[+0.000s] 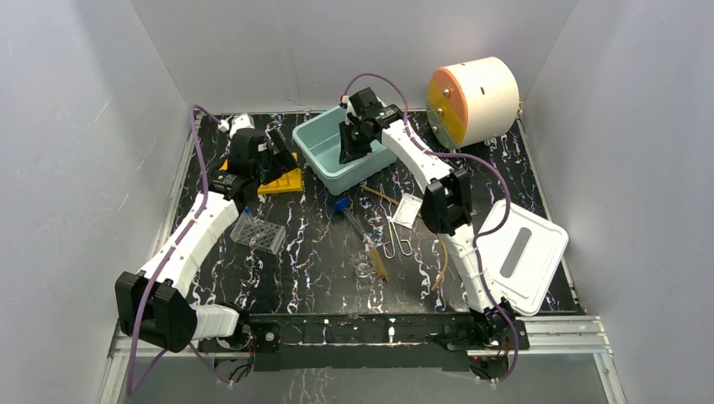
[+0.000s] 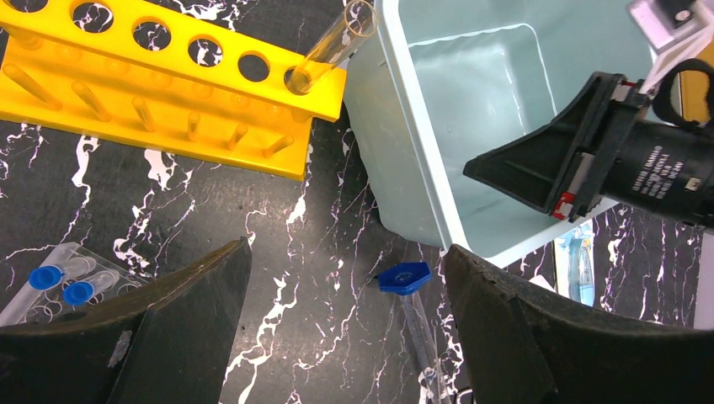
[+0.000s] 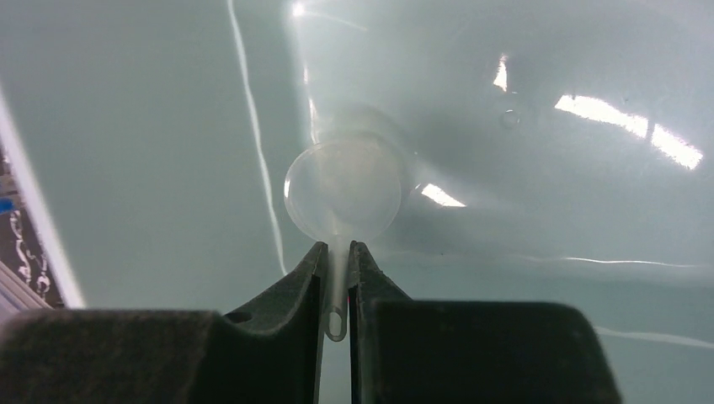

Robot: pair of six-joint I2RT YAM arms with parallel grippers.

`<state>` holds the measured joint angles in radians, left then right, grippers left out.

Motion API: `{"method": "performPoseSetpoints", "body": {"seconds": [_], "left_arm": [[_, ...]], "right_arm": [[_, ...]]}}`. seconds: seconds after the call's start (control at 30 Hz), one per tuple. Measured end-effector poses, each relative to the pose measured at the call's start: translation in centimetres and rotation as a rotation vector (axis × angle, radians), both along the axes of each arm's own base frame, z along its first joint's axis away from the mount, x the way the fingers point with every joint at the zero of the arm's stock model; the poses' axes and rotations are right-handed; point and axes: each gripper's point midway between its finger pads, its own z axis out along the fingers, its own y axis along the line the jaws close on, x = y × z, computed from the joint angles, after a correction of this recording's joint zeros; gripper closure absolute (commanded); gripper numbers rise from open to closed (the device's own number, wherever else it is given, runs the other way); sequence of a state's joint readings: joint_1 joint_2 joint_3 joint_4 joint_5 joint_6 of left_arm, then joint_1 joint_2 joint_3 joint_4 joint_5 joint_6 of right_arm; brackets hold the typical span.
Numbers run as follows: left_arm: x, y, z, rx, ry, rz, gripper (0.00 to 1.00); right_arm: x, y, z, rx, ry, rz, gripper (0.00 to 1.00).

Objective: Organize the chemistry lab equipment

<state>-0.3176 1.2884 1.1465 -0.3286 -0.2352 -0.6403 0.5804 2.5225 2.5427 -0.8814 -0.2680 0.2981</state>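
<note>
My right gripper point(image 3: 337, 269) reaches down inside the teal bin point(image 1: 308, 141) and is shut on the thin stem of a small clear funnel point(image 3: 345, 189), whose round cup hangs just above the bin floor point(image 3: 547, 210). My left gripper point(image 2: 347, 320) hovers open over the table beside the bin point(image 2: 438, 219), nothing between its fingers. Below it lies a clear measuring cylinder with a blue foot point(image 2: 404, 278). The yellow holed tube rack point(image 2: 168, 93) stands left of the bin with one open glass tube point(image 2: 333, 46) leaning in it. Two blue-capped tubes point(image 2: 63, 282) lie in a clear tray point(image 1: 258, 233).
Wire clips point(image 1: 396, 244), a white card point(image 1: 407, 210), a small glass dish point(image 1: 364, 269) and amber tubing point(image 1: 442, 269) lie mid-table. A white lid point(image 1: 522, 252) sits at the right, a large white-and-orange cylinder point(image 1: 471, 101) at the back right. Grey walls close in the sides.
</note>
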Motion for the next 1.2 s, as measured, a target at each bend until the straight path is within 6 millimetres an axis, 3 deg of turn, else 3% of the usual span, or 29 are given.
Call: {"method": "performPoseSetpoints", "body": {"seconds": [0.1, 0.27, 0.43, 0.53, 0.63, 0.77, 0.9, 0.97, 1.07, 1.2], "left_arm": [[0.0, 0.0, 0.0, 0.0, 0.0, 0.0, 0.16], [0.0, 0.0, 0.0, 0.0, 0.0, 0.0, 0.16], [0.0, 0.0, 0.0, 0.002, 0.001, -0.001, 0.16], [0.0, 0.0, 0.0, 0.004, 0.001, -0.003, 0.16], [0.0, 0.0, 0.0, 0.008, 0.0, -0.005, 0.15], [-0.1, 0.1, 0.1, 0.016, -0.004, -0.012, 0.15], [-0.2, 0.0, 0.5, 0.021, -0.014, -0.029, 0.13], [-0.3, -0.1, 0.7, 0.02, -0.019, -0.037, 0.13], [-0.4, -0.4, 1.1, 0.009, -0.031, -0.054, 0.11], [-0.2, -0.9, 1.4, -0.013, -0.046, -0.074, 0.1]], "right_arm": [[0.0, -0.2, -1.0, -0.021, 0.011, 0.003, 0.67], [0.5, -0.7, -0.7, -0.05, -0.016, -0.021, 0.53], [1.2, -1.4, -0.6, -0.082, -0.046, -0.054, 0.46], [1.3, -1.8, 0.6, -0.086, -0.072, -0.072, 0.42], [0.8, -2.6, 3.5, -0.074, -0.117, -0.09, 0.38], [-0.5, -4.2, 9.4, -0.034, -0.216, -0.122, 0.35], [-2.5, -6.9, 15.1, -0.007, -0.343, -0.174, 0.33], [-3.7, -8.5, 16.5, -0.007, -0.387, -0.199, 0.32], [-6.3, -11.2, 16.3, -0.04, -0.411, -0.228, 0.31], [-9.8, -14.3, 12.1, -0.115, -0.352, -0.242, 0.31]]}}
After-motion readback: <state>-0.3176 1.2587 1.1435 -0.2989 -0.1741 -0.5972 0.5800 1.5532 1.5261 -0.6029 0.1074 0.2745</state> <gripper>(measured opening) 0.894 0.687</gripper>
